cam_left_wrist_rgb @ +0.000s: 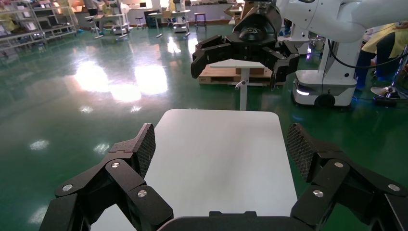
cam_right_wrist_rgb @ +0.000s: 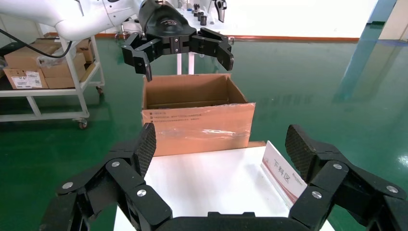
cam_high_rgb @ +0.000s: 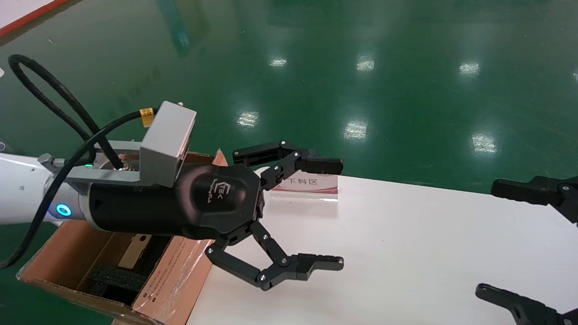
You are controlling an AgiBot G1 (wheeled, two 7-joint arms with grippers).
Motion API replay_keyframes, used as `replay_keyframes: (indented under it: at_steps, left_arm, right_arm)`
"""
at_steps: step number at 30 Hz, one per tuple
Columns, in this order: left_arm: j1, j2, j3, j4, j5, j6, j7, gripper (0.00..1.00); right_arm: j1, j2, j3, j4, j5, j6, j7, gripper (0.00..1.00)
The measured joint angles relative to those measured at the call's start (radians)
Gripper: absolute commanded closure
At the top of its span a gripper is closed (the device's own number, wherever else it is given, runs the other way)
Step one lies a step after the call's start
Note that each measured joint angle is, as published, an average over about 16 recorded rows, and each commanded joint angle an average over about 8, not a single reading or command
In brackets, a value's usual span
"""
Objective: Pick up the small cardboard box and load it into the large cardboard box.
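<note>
We hold both end effectors, left [cam_high_rgb: 334, 214] and right [cam_high_rgb: 533, 239], spread wide w/ nothing gripped over the white bench [cam_high_rgb: 406, 253], large cardboard box [cam_high_rgb: 135, 271] behind the left, since no small box shows.

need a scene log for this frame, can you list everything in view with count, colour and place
large cardboard box: one, brown with black foam inside and clear tape on one flap, on a brown support at the table's left end, under the left arm
table: one, white top, in front of the robot
sign: one, clear stand with a white and pink card and printed characters, on the table's far edge near the box
floor: green, glossy, all around the table
cart with cartons: one, white frame, brown cartons, far behind the box in the right wrist view
small cardboard box: none in view
left gripper: one, black, open, held above the table's left end beside the box
right gripper: one, black, open, at the table's right edge
</note>
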Motion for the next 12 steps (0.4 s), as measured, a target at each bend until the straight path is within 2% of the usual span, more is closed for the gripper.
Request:
replay_keyframes:
  at_steps: [12]
  left_arm:
    - [-0.009, -0.001, 0.01, -0.001, 0.004, -0.003, -0.003, 0.0]
  right_arm:
    - [0.0, 0.0, 0.0, 0.0, 0.0, 0.0, 0.0, 0.0]
